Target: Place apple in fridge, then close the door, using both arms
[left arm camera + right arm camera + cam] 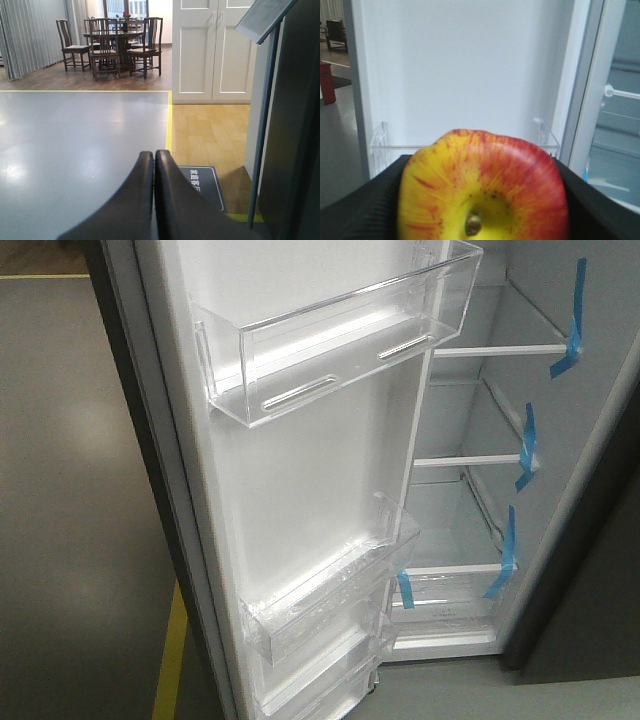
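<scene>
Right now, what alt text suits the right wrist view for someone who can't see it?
A red and yellow apple fills the lower frame, dimpled end facing the camera, held between black gripper fingers. Behind it is the door, white inner side showing, with a clear bin; fridge shelves show at right.

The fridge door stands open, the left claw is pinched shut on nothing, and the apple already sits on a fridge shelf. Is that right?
Not the apple: the right wrist view shows it clamped in the right gripper, facing the open door, not on a shelf of the fridge. The left gripper is indeed shut and empty.
</scene>
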Motion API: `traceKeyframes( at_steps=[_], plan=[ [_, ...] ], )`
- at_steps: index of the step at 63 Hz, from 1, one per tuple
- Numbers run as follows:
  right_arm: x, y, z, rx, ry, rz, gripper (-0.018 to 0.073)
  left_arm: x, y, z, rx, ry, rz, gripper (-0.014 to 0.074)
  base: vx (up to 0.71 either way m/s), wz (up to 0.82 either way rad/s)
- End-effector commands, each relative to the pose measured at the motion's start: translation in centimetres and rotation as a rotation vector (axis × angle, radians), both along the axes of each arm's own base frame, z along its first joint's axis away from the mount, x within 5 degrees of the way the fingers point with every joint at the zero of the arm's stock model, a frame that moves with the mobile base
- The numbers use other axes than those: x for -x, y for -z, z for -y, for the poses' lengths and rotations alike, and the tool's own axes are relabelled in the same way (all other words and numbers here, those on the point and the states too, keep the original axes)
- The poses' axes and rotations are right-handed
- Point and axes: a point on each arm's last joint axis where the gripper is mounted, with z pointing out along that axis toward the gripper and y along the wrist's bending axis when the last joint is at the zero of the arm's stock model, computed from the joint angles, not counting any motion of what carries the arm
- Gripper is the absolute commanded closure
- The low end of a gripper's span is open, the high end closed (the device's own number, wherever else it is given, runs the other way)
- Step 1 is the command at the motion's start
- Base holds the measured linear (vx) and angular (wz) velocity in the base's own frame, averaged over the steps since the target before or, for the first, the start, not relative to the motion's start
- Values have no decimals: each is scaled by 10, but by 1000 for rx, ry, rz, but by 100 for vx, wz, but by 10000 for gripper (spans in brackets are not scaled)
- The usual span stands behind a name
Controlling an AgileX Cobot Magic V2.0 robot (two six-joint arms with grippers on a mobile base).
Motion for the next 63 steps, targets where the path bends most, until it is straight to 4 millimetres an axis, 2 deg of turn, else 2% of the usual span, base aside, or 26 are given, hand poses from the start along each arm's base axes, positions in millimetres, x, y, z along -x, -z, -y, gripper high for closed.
traceKeyframes(
  at_steps=[1,7,11,16,19,25,31,42,50,57,63],
  plan=[
    [-39,-30,0,-39,8,94,557,0,2,2,-1,17,59,604,0,0],
    [-75,-46,-5,-28,-49,95,557,0,2,2,-1,17,59,604,0,0],
    [-105,-49,-10,-25,-116,61,557,0,2,2,-1,17,59,604,0,0],
    [-131,-55,-15,-20,-178,47,557,0,2,2,-1,17,59,604,0,0],
    [-153,-53,-17,-14,-212,26,554,0,2,2,-1,17,59,604,0,0],
    [-176,-53,-22,-2,-283,10,552,0,2,2,-1,17,59,604,0,0],
    [-203,-44,-27,-1,-351,-27,548,0,2,2,-1,17,59,604,0,0],
    [-233,-26,-42,39,-389,-55,525,0,2,2,-1,17,59,604,0,0],
    [-242,-14,-51,79,-390,-84,473,0,2,2,-1,17,59,604,0,0],
    [-244,-11,-52,96,-383,-90,376,0,2,2,-1,17,59,604,0,0],
    [-246,-9,-52,104,-380,-96,255,0,2,2,-1,17,59,604,0,0]
  ],
)
